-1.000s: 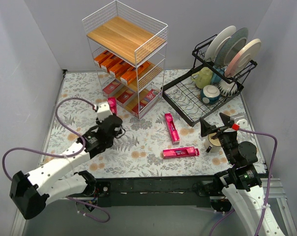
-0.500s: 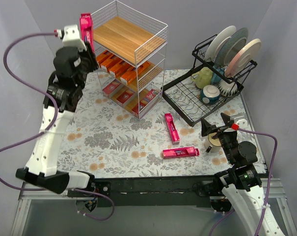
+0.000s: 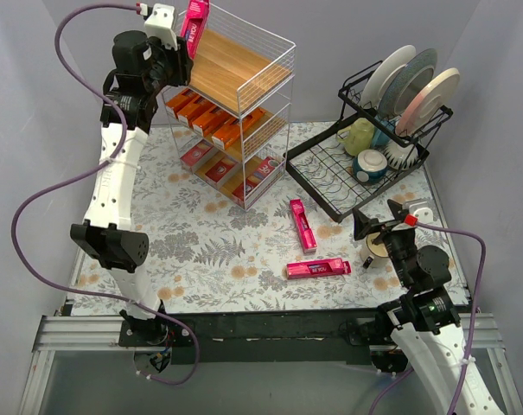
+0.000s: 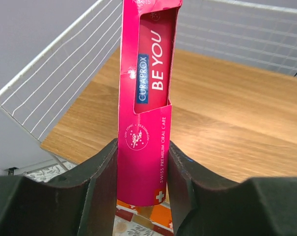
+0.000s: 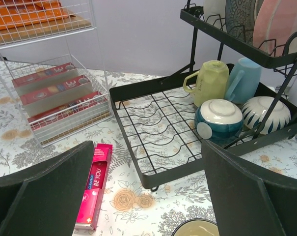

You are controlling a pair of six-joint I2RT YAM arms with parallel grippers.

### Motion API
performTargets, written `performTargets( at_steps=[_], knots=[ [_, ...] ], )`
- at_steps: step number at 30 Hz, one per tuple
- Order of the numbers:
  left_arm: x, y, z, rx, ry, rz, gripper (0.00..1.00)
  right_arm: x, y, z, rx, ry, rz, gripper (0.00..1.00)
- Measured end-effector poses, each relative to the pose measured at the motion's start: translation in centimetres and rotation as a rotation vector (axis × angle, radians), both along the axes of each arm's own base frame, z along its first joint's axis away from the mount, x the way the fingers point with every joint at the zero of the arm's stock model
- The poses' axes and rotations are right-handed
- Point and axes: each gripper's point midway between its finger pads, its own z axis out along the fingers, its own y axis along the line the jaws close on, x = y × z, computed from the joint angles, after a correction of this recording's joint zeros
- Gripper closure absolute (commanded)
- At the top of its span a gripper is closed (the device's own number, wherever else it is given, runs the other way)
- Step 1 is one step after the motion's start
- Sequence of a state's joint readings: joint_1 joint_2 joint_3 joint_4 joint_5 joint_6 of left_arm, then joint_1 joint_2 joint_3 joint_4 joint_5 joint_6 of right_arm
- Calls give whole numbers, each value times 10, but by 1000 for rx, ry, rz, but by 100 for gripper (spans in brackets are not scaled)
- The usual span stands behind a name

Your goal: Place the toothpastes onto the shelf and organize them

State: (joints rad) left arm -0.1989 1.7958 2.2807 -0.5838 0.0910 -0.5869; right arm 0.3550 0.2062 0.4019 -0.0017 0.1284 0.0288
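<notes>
Pink box (image 4: 147, 98), its long axis running straight out from the jaws, is clamped by its lower end in the left gripper (image 4: 142, 164) above the shelf (image 4: 227, 108) top board's corner. Right gripper (image 5: 146, 167) gapes wide, nearer 2 loose boxes (image 3: 302, 225).

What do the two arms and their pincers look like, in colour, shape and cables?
Both the left arm and the right arm have white link shells and black joint housings. A thin purple cable loops along each, with a small red plug near the wrist. The left pincer and the right pincer have broad, matte black fingers.
</notes>
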Motion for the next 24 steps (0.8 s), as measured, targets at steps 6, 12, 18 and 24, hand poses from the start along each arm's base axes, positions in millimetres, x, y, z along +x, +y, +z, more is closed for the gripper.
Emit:
performTargets(
  at_steps=[6, 12, 18, 24],
  knots=[
    [20, 18, -22, 5, 41, -12, 50, 5, 2, -8, -11, 35, 0, 1],
    [22, 27, -15, 1, 13, -13, 38, 7, 3, -11, -14, 46, 0, 1],
    [18, 31, -28, -3, 29, 0, 36, 7, 3, -12, -9, 51, 2, 1],
    [3, 37, -36, -19, 12, 21, 44, 7, 4, -12, -3, 53, 3, 2]
  ],
)
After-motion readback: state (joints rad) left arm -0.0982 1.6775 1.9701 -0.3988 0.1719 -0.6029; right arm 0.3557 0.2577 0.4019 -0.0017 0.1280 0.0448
